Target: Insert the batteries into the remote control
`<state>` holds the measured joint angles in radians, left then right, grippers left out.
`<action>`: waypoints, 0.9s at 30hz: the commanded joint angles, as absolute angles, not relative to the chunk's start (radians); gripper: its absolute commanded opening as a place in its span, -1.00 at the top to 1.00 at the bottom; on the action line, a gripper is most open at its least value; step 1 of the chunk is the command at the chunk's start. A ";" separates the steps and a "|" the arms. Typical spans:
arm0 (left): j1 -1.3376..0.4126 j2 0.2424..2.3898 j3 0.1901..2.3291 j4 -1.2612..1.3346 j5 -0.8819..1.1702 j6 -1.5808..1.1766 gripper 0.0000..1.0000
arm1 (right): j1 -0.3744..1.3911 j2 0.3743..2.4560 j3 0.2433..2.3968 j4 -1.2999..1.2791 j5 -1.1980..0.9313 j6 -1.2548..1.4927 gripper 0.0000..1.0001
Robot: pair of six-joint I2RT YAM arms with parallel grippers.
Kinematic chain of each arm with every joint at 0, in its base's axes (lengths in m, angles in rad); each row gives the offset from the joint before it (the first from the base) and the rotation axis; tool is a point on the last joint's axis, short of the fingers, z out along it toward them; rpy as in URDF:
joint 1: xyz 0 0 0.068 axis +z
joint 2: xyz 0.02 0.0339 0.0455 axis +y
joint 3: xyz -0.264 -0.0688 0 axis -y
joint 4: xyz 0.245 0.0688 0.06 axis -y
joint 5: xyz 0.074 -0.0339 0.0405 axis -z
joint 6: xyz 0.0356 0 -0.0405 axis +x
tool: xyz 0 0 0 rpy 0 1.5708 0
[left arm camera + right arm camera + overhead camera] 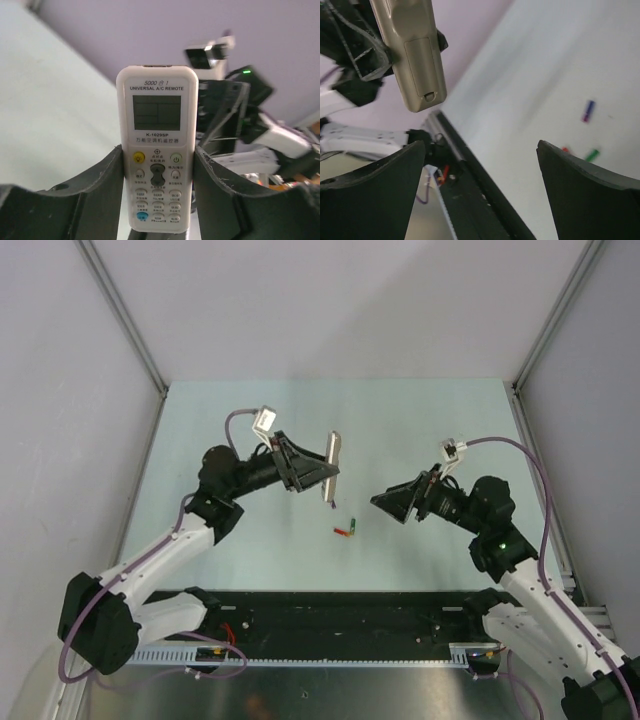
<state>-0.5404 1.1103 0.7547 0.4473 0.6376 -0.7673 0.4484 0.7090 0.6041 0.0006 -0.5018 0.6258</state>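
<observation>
Remote (331, 466) hangs clear of the table (250, 550), pinched across its width in my left gripper (312, 474). My right gripper (388, 502) hovers beside it, fingers spread and empty. The back cover (420, 62) looks shut and the batteries (342, 532) lie loose on the table below, so I judge loading not yet begun.

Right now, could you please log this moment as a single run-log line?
left gripper: shut on remote control, held in air | right gripper: open, empty | battery cover: on | batteries: loose on table
</observation>
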 commanded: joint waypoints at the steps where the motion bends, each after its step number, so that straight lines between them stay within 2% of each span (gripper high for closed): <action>1: -0.534 1.074 0.750 0.886 0.781 -1.055 1.00 | 0.423 0.730 0.557 0.429 -0.761 0.860 -1.00; 4: -0.532 1.114 0.744 1.173 0.814 -1.254 1.00 | 0.422 0.805 0.545 0.667 -0.805 1.006 -1.00; 5: -0.534 1.156 0.742 1.356 0.821 -1.317 1.00 | 0.423 0.833 0.531 0.734 -0.814 1.055 -0.99; 8: -0.538 1.216 0.744 1.591 0.812 -1.474 1.00 | 0.434 0.951 0.503 1.059 -0.836 1.245 -0.99; 11: -0.549 1.236 0.739 1.601 0.828 -1.453 1.00 | 0.465 1.067 0.503 1.381 -0.831 1.378 -0.99; 16: -0.557 1.220 0.709 1.601 0.816 -1.399 1.00 | 0.508 1.169 0.511 1.535 -0.787 1.459 -0.97; 27: -0.615 1.192 0.623 1.601 0.749 -1.309 1.00 | 0.615 1.207 0.575 1.488 -0.773 1.378 -0.83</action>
<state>-0.5922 1.2263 0.6498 1.2972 0.7952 -1.3552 0.5869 1.2148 0.5213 1.2709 -0.7876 1.4055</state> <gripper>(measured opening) 0.547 0.921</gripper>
